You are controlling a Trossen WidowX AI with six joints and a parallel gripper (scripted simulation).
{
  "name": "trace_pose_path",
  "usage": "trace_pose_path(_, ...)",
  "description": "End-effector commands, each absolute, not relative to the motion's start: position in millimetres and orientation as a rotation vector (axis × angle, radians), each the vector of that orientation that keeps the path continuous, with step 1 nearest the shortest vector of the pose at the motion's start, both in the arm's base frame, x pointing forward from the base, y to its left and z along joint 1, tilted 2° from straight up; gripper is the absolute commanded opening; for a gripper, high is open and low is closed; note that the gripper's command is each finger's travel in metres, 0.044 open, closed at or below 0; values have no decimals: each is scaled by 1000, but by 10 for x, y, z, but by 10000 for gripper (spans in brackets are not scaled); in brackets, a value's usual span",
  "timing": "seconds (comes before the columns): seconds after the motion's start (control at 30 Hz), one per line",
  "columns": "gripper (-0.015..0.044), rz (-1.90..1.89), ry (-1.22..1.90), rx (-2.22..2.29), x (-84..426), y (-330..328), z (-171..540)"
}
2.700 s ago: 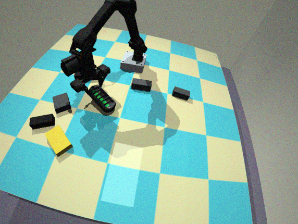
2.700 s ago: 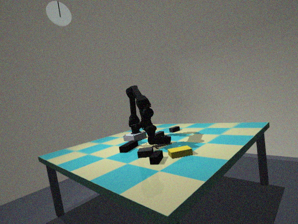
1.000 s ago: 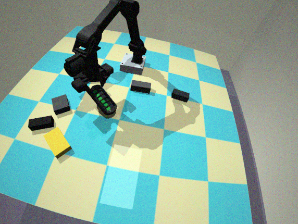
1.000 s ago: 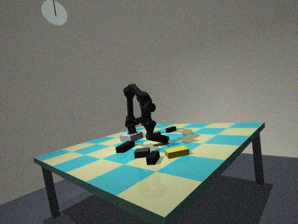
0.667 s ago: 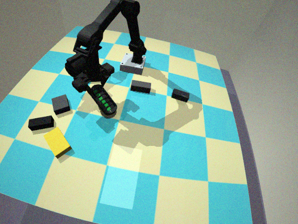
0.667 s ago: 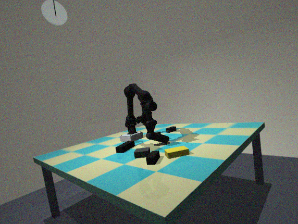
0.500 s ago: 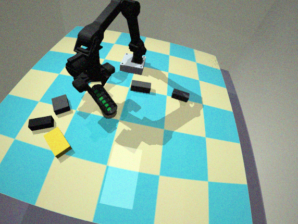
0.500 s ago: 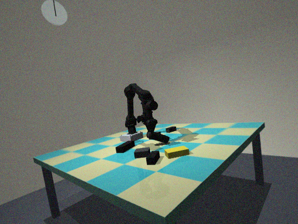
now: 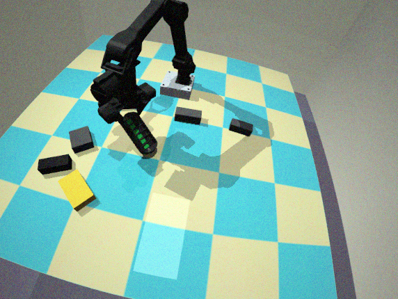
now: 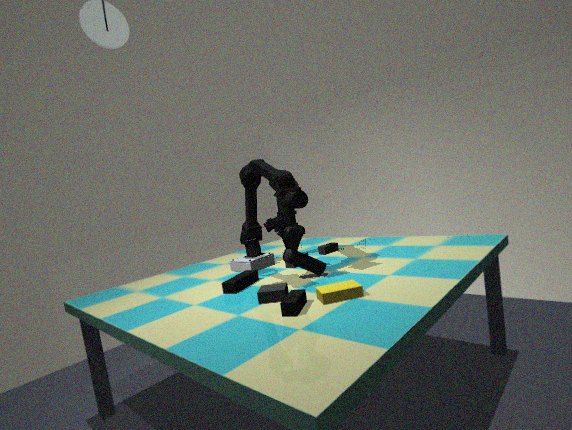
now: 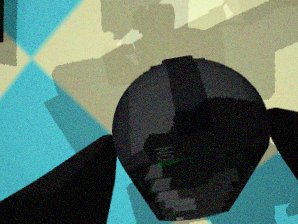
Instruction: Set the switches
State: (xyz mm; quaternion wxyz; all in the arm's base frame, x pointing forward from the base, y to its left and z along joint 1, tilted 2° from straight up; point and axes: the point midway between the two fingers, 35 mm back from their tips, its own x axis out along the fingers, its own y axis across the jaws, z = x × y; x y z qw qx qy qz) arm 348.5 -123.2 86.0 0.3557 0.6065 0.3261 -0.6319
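The dark controller unit [image 9: 135, 129] [image 10: 311, 265] [image 11: 150, 112] is held tilted, its far end lower and close over the bench; whether that end touches is unclear. A row of green switch ends shows on its top in the top view; their exact positions are too small to read. The wrist view shows the rounded end, pale marks and a thin green streak in shadow. My gripper [image 9: 130, 115] [image 11: 189, 131] is shut on the unit, with one finger at each side. The underside label is not visible.
A yellow block [image 9: 76, 189] [image 10: 340, 292], a grey block [image 9: 81, 139] [image 10: 272, 293] and a black block [image 9: 55, 164] [image 10: 293, 303] lie beyond the unit's side. Dark blocks [image 9: 188, 115] [image 9: 241, 127] lie on the other side. The arm's pale base [image 9: 169, 83] [image 10: 252, 262] stands behind.
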Motion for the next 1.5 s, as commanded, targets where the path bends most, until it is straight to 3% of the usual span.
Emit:
trace_pose_path(0.0, 337, -1623, 836, 1567, 3535, -1186, 908)
trace_pose_path(1.47, 337, -1680, 789, 1483, 3707, -900, 1072)
